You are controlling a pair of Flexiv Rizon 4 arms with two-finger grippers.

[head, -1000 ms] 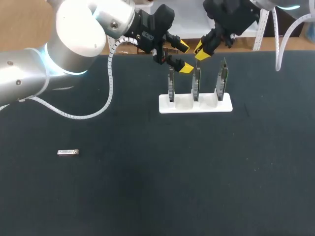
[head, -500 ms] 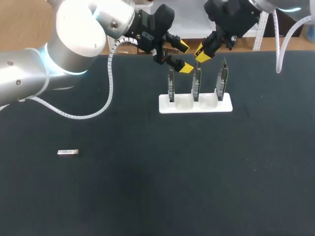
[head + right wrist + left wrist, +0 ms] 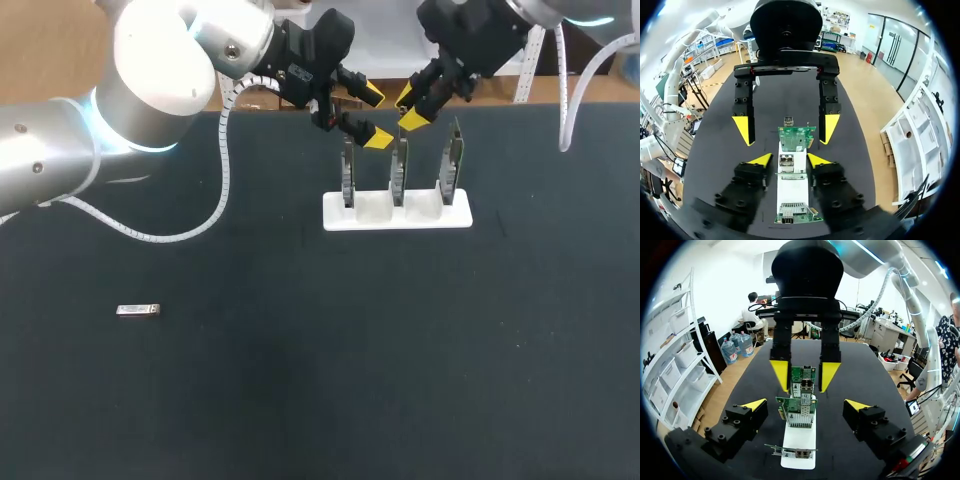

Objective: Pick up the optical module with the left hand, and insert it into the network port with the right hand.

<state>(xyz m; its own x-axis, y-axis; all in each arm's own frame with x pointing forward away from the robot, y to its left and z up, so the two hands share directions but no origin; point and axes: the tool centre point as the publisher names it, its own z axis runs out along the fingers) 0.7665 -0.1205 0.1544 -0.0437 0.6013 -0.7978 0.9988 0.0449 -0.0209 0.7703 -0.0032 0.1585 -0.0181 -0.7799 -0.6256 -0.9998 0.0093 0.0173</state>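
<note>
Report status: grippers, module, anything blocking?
Left gripper open, empty, over the card stand. Right gripper open, empty, alongside. Optical module flat on the table, far from both, untouched. Nothing seen blocking it.

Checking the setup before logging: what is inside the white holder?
Three cards stand upright in the holder, one per slot. Their lower edges are hidden inside the slots. One module is in the top of the middle card; another lies apart on the table.

We've got our left arm (image 3: 150,80) sweeping in from the left, the left gripper (image 3: 375,117) pointing sideways with its fingers spread wide. Our right arm (image 3: 470,30) comes in from the far right, and the right gripper (image 3: 409,108) angles downward just beside the left one, facing it, fingers parted more narrowly.
</note>
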